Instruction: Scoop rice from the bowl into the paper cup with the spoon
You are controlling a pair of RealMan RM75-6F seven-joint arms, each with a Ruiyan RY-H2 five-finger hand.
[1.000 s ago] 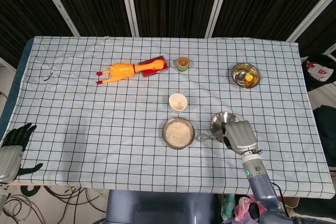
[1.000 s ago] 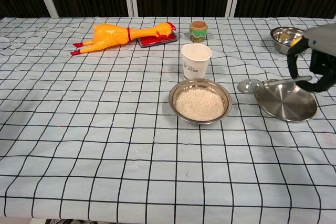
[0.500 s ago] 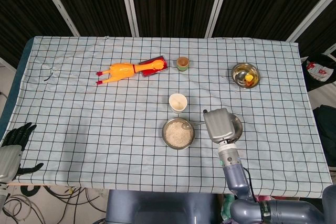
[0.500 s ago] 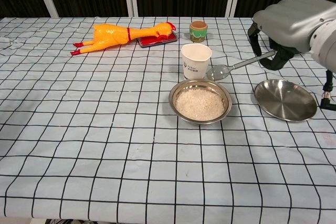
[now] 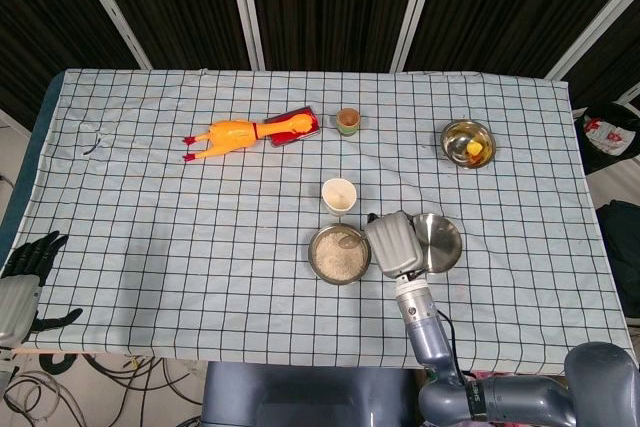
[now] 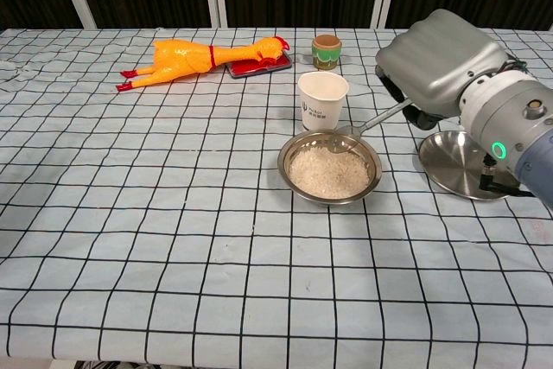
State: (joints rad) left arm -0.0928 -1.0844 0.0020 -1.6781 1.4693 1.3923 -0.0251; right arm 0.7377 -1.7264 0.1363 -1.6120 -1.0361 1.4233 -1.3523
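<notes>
A steel bowl of white rice (image 5: 339, 254) (image 6: 329, 168) stands near the table's middle, with a white paper cup (image 5: 339, 194) (image 6: 322, 99) just behind it. My right hand (image 5: 395, 243) (image 6: 439, 65) grips the handle of a metal spoon (image 6: 356, 133). The spoon's bowl dips over the far right part of the rice. In the head view the spoon (image 5: 350, 238) shows only as a small glint at the bowl's far rim. My left hand (image 5: 24, 269) hangs off the table's front left corner, fingers spread, holding nothing.
An empty steel plate (image 5: 440, 242) (image 6: 467, 166) lies right of the rice bowl, partly under my right hand. A rubber chicken (image 5: 228, 136), a red tray (image 5: 295, 126), a small green-banded cup (image 5: 347, 121) and a steel bowl with yellow items (image 5: 468, 142) stand farther back.
My right hand carried the spoon left from above the steel plate and brought its bowl over the rice. The left hand stayed put.
</notes>
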